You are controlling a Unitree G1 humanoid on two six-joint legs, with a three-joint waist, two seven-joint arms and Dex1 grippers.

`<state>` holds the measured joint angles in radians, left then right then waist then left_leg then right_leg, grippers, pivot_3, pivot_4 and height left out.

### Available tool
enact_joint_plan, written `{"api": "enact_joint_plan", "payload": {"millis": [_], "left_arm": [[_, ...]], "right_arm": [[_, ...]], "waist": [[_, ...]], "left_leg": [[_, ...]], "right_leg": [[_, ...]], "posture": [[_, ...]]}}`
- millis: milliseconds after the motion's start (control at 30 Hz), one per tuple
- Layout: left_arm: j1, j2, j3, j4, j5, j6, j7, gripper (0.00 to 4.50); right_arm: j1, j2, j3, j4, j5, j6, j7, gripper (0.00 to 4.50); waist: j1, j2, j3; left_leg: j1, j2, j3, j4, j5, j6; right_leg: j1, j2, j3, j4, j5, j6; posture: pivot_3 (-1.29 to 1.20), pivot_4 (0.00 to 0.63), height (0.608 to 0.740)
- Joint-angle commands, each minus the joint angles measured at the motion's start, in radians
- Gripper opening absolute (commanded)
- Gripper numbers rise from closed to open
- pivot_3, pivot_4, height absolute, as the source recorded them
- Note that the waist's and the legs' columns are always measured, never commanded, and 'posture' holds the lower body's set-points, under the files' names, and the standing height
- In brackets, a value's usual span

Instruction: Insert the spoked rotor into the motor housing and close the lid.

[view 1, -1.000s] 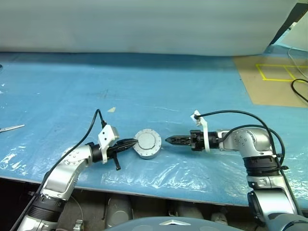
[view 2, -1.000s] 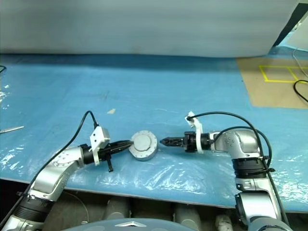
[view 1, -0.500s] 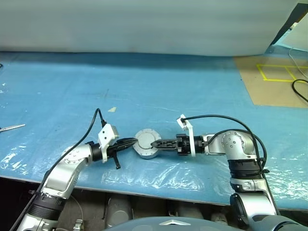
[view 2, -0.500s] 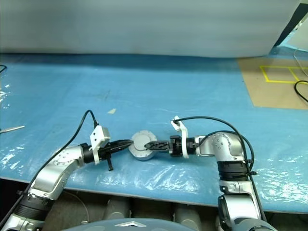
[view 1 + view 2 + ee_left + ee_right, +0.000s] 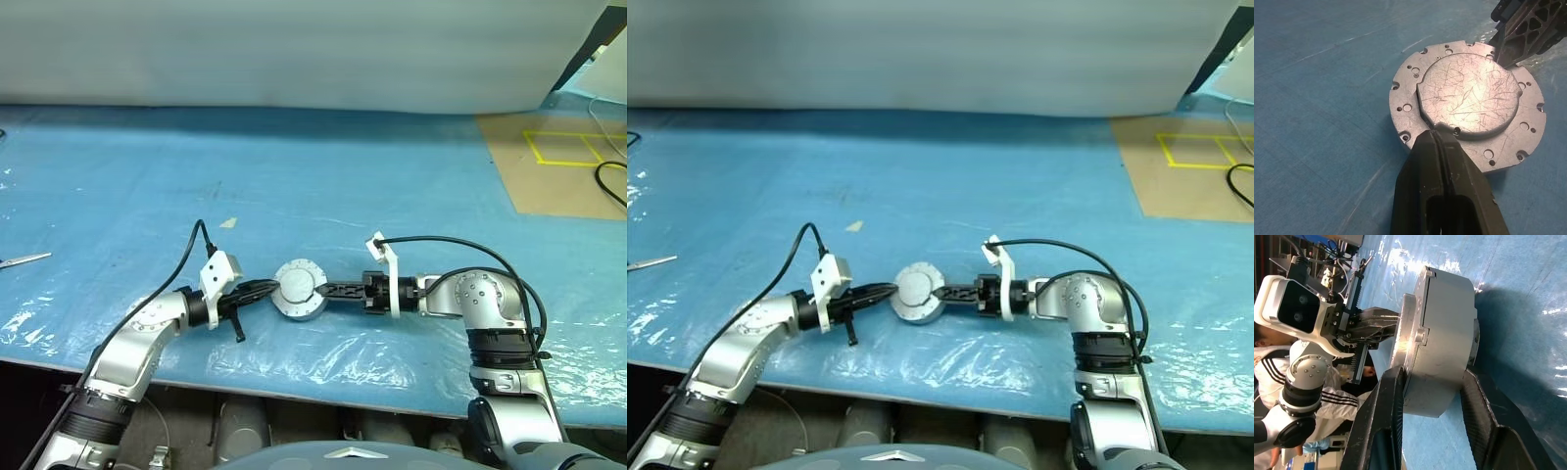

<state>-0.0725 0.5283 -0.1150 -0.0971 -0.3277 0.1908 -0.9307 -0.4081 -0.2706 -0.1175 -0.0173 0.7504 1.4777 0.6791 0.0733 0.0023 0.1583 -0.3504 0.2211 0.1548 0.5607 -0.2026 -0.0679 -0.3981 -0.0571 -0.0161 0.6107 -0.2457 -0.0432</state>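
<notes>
From overhead, the motor housing (image 5: pixel 300 290) is held up above the blue plastic sheet (image 5: pixel 323 196) squarely between the two grippers, its lid (image 5: pixel 1469 93) shut down on top. The left gripper (image 5: pixel 268 289) comes at it from one side, the right gripper (image 5: pixel 320 290) from the other, both lying nearly level.

The left wrist view adds what the overhead cannot: the lid is a plain grey metal disc, heavily scratched, with one flat-cut edge, sitting raised on a wider flange dotted with small holes. The left gripper's fingers (image 5: pixel 1442 181) are pressed tight together, holding the housing up, their tip touching the flange edge just beneath the lid's rim.

The right wrist view gives the side profile: a thick, smooth silver drum with a stepped rim. The right gripper's two black fingers (image 5: pixel 1382 431) straddle it, one against the lid side, the other under the base, grasping the housing.

Further off, beyond the left gripper, a person in a white jacket with dark stripes (image 5: pixel 1268 367) stands behind the arm. A pair of scissors (image 5: pixel 22 260) lies well away toward the left gripper's side.
</notes>
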Motion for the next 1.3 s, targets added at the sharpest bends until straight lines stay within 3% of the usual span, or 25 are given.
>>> {"api": "enact_joint_plan", "payload": {"millis": [33, 233, 400, 533, 700, 867, 1167, 1300], "left_arm": [[0.006, -0.005, -0.001, -0.007, 0.001, 0.014, 0.005, 0.00], [0.000, -0.044, 0.138, -0.165, -0.229, 0.173, 0.064, 0.00], [0.017, -0.007, 0.318, -0.318, -0.622, 0.445, 0.140, 0.00], [0.046, 0.013, 0.377, -0.302, -0.685, 0.505, 0.181, 0.00], [0.082, -0.059, 0.417, -0.238, -0.760, 0.543, 0.266, 0.00], [0.078, -0.115, 0.476, -0.221, -0.999, 0.618, 0.325, 1.50], [0.044, -0.129, 0.513, -0.156, -1.229, 0.665, 0.410, 4.44], [0.042, -0.135, 0.466, -0.127, -1.239, 0.705, 0.443, 4.44]], "right_arm": [[0.004, 0.022, -0.014, -0.038, 0.038, -0.016, -0.005, 1.29], [0.012, 0.029, -0.006, -0.032, 0.027, -0.022, -0.020, 1.29], [0.011, 0.027, -0.013, -0.015, 0.028, -0.035, -0.020, 1.29], [-0.017, 0.047, -0.056, 0.007, 0.054, -0.032, -0.022, 1.29], [-0.102, 0.113, -0.152, -0.047, 0.151, 0.002, -0.040, 1.29], [-0.176, 0.151, -0.209, -0.066, 0.203, 0.036, -0.090, 1.29], [-0.264, 0.160, -0.233, -0.029, 0.227, 0.005, -0.126, 1.29], [-0.277, 0.165, -0.230, -0.033, 0.231, -0.010, -0.131, 1.29]], "waist": [[-0.001, 0.000, 0.000], [-0.003, -0.001, 0.000], [-0.005, 0.000, 0.001], [-0.005, 0.001, 0.001], [-0.005, 0.002, 0.003], [-0.002, 0.001, 0.003], [0.004, 0.001, 0.003], [0.004, 0.001, 0.003]], "left_leg": [[0.000, 0.000, 0.000, 0.000, 0.000, 0.000], [-0.001, 0.000, 0.000, 0.000, 0.000, 0.000], [-0.002, 0.001, 0.000, 0.000, 0.000, -0.001], [-0.003, 0.001, 0.000, -0.001, 0.000, -0.001], [-0.003, 0.001, 0.000, 0.000, 0.000, -0.001], [-0.005, 0.001, -0.001, -0.001, 0.000, -0.001], [-0.008, 0.001, -0.004, -0.001, -0.001, -0.002], [-0.009, 0.001, -0.004, -0.001, -0.001, -0.002]], "right_leg": [[0.000, 0.000, 0.000, 0.000, 0.000, 0.000], [-0.001, 0.000, 0.000, 0.000, 0.000, 0.000], [-0.003, 0.002, -0.001, 0.001, 0.000, 0.000], [-0.003, 0.002, 0.000, -0.001, 0.000, 0.000], [-0.003, 0.002, 0.000, -0.001, 0.000, 0.000], [-0.004, 0.003, -0.001, -0.001, 0.001, 0.001], [-0.005, 0.003, -0.003, -0.002, 0.003, 0.005], [-0.005, 0.003, -0.003, -0.002, 0.003, 0.005]], "posture": [[0.00, 0.150, 0.740], [0.00, 0.150, 0.740], [0.00, 0.150, 0.740], [0.00, 0.150, 0.740], [0.00, 0.150, 0.740], [0.00, 0.150, 0.740], [0.00, 0.150, 0.740], [0.00, 0.150, 0.740]]}}
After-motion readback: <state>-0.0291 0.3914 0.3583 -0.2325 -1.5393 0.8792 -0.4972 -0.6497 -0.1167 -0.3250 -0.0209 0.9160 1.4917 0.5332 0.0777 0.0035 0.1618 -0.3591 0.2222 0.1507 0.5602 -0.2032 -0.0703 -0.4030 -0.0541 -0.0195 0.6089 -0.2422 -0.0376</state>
